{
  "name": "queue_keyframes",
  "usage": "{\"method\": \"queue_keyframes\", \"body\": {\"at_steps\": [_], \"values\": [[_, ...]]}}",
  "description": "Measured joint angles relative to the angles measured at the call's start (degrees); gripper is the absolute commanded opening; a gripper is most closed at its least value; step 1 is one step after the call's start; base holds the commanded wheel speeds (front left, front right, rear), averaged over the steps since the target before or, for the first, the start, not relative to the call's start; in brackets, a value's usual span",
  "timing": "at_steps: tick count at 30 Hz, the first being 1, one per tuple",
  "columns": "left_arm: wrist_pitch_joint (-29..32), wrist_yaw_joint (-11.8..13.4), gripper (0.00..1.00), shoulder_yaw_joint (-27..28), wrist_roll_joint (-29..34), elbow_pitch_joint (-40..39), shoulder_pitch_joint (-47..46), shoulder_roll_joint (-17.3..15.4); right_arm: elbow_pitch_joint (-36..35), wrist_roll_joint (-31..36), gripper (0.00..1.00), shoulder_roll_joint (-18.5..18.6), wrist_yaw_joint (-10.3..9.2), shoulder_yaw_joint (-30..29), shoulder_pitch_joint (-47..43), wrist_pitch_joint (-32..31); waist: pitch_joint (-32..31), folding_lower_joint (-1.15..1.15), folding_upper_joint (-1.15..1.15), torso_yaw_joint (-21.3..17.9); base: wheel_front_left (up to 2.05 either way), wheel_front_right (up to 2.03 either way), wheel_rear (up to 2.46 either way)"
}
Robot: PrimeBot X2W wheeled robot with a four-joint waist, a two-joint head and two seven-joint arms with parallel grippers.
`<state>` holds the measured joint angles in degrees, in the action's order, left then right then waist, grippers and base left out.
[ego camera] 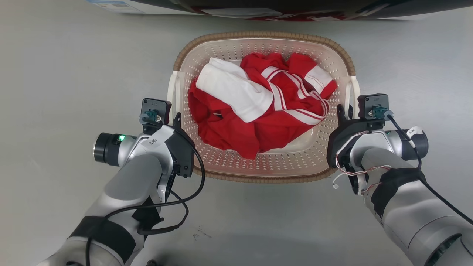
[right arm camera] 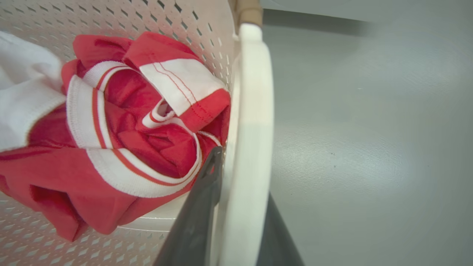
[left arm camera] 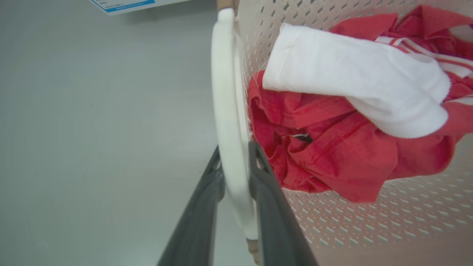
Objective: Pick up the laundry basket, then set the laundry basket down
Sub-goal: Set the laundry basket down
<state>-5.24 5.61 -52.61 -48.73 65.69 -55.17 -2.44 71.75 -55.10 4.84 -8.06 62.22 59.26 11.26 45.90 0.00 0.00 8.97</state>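
The laundry basket [ego camera: 264, 35] is right in front of the robot, in the middle, over the grey floor [ego camera: 74, 74]. I cannot tell if its bottom is touching the floor or is just off it. The basket is made of hard plastic with lots of little holes, so it will likely keep its shape and not bend much. It does not look heavy. Inside are some soft red clothes [ego camera: 229, 129] and a white cloth [ego camera: 232, 92], and those are light too. The clothes are loose and piled up, so they could slide to one side if the basket tips. The plastic looks smooth and may be a bit slippery. The best places to hold it are the two white loop handles on its sides, one for each arm, so that it stays level. The left end effector [left arm camera: 236, 162] is nearly closed. One dark finger is on the outside of the left handle [left arm camera: 225, 92] and the other is on the inside, next to the red clothes. Both fingers press against the white loop. The right end effector [right arm camera: 242, 173] does the same on the other side. Its fingers are narrow around the right handle [right arm camera: 251, 111], one inside the basket and one outside. The outside finger is partly hidden behind the handle. Both grips are low on the loops, near the ends, so I think the basket could swing a little when it is moved.
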Motion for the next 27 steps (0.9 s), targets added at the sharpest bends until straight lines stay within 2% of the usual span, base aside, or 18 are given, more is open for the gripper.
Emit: {"method": "queue_keyframes", "body": {"at_steps": [1, 2, 3, 4, 5, 6, 7, 27], "values": [[-0.2, 0.0, 0.0, 0.0, 0.0, 0.1, -0.1, 0.0, 0.1, 0.2, 0.42, 0.0, 0.0, 0.1, 0.0, 0.0, 0.0, 0.0, 0.0, 0.0, 0.0, 0.0, 0.0], [-0.5, 0.0, 0.05, 0.0, 0.0, 0.2, -0.2, 0.1, 0.2, 0.2, 0.5, 0.0, 0.0, 0.1, 0.0, 0.0, 0.1, 0.0, 0.0, 0.1, 0.0, 0.0, 0.0], [-0.5, 0.0, 0.22, -0.1, 0.0, 0.3, -0.4, 0.1, 0.3, 0.2, 0.81, 0.0, 0.0, 0.1, 0.0, 0.1, 0.1, 0.0, 0.0, 0.1, 0.0, 0.0, 0.0], [-0.7, 0.0, 0.31, -0.1, 0.0, 0.4, -0.7, 0.2, 0.3, 0.2, 1.0, -0.1, 0.0, 0.1, 0.0, 0.2, 0.1, 0.0, 0.0, 0.2, 0.0, 0.0, 0.0], [-1.0, 0.0, 0.43, -0.1, 0.1, 0.5, -0.9, 0.2, 0.4, 0.2, 1.0, -0.1, 0.0, 0.1, 0.0, 0.5, 0.1, 0.0, 0.0, 0.2, 0.0, 0.0, 0.0], [-1.0, 0.0, 0.76, -0.2, 0.2, 0.5, -0.9, 0.3, 0.3, 0.2, 1.0, -0.1, 0.1, 0.1, 0.0, 0.6, 0.1, 0.0, 0.0, 0.3, 0.0, 0.0, 0.0], [-1.0, 0.0, 1.0, -0.3, 0.2, 0.7, -0.9, 0.5, 0.3, 0.2, 1.0, -0.4, 0.27, 0.2, 0.0, 0.8, 0.1, 0.0, 0.0, 0.3, 0.0, 0.0, 0.0], [-3.0, 0.4, 1.0, -0.6, -0.1, 2.5, -0.7, 0.8, 0.9, 0.6, 1.0, -0.9, 0.49, 0.4, 0.0, 1.4, -2.3, 0.0, 0.0, 0.4, 0.0, 0.0, 0.0]]}}
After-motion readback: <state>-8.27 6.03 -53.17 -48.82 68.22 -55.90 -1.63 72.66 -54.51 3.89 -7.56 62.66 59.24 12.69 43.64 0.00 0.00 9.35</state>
